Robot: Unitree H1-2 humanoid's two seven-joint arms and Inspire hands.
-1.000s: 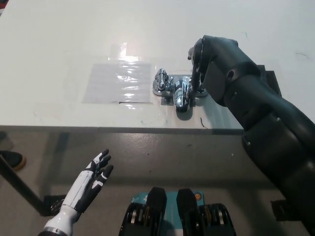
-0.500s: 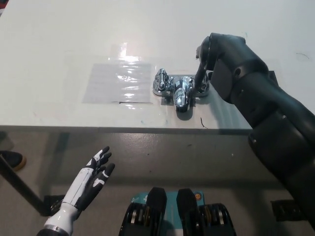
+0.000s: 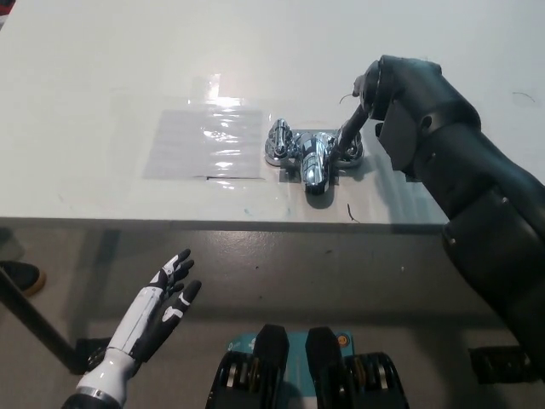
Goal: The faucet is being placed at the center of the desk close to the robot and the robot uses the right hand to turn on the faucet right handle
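- Bright, even light from overhead floods the white desk (image 3: 102,77), which nearly washes out toward the top of the frame.
- Glare streaks the clear plastic sheet (image 3: 204,141) at centre left, and hard highlights glint on the chrome faucet (image 3: 311,153).
- A small, soft shadow sits just below the faucet.
- The black right arm (image 3: 460,179) at right reads dark, with little surface detail.
- The floor (image 3: 281,273) along the lower frame is dimmer. Focus holds throughout.

Shiny chrome two-handled faucet (image 3: 312,157): upright on white worktop (image 3: 102,85), near its front edge, spout toward me. Right handle (image 3: 349,153) partly hidden under my black right robot hand (image 3: 375,94).
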